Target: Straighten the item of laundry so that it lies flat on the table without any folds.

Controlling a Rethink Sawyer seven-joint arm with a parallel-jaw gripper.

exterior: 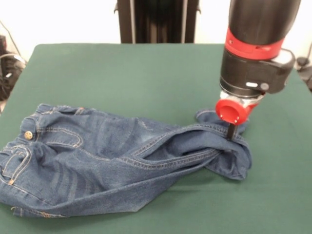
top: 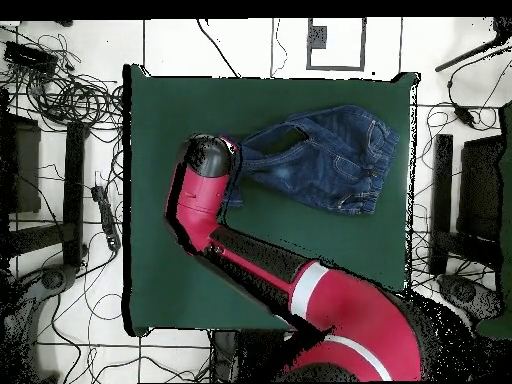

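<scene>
While the jeans [exterior: 117, 161] lie rumpled across the near part of the table [exterior: 126, 73] in the front view, waistband and brass button [exterior: 28, 135] at picture left, their legs bunch in long folds toward picture right. There the gripper [exterior: 230, 131] is down on the cuff end, touching the denim; whether its jaws are parted or pinching cloth cannot be told.

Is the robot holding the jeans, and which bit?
It cannot be told. The gripper is down on the jeans at the bunched leg end, but a grip isn't visible.
</scene>
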